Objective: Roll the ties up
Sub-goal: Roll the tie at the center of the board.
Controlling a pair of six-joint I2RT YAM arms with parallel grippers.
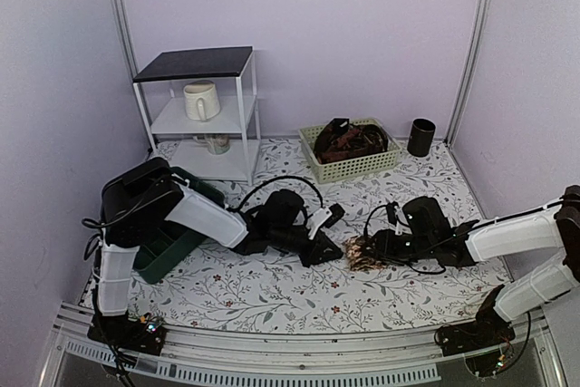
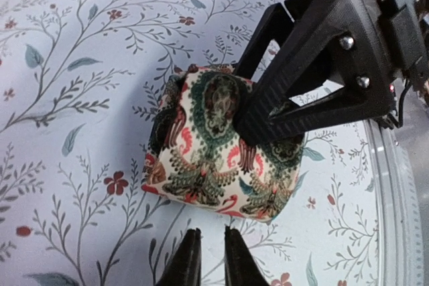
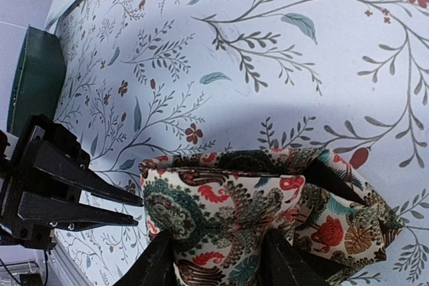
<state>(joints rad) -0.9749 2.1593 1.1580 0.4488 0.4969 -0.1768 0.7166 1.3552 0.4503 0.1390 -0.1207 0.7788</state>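
- I see the rolled tie (image 2: 208,159) sitting on the floral cloth (image 2: 74,98), mid-table, between my two arms.
- My right gripper (image 3: 221,266) is clamped on the roll.
- My left gripper (image 2: 212,262) sits just beside it, nearly closed, empty.

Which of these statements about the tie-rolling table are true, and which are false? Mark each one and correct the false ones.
1. The rolled tie lies on the floral tablecloth. True.
2. The left hand grips the rolled tie. False: its fingertips are clear of the tie; the right hand holds it.
3. The basket at the back holds dark fabric. True.
4. The mug stands on the dark top board of the shelf unit. False: it stands on the white shelf below that board.
5. The black cup stands inside the basket. False: it stands on the table, to the right of the basket.
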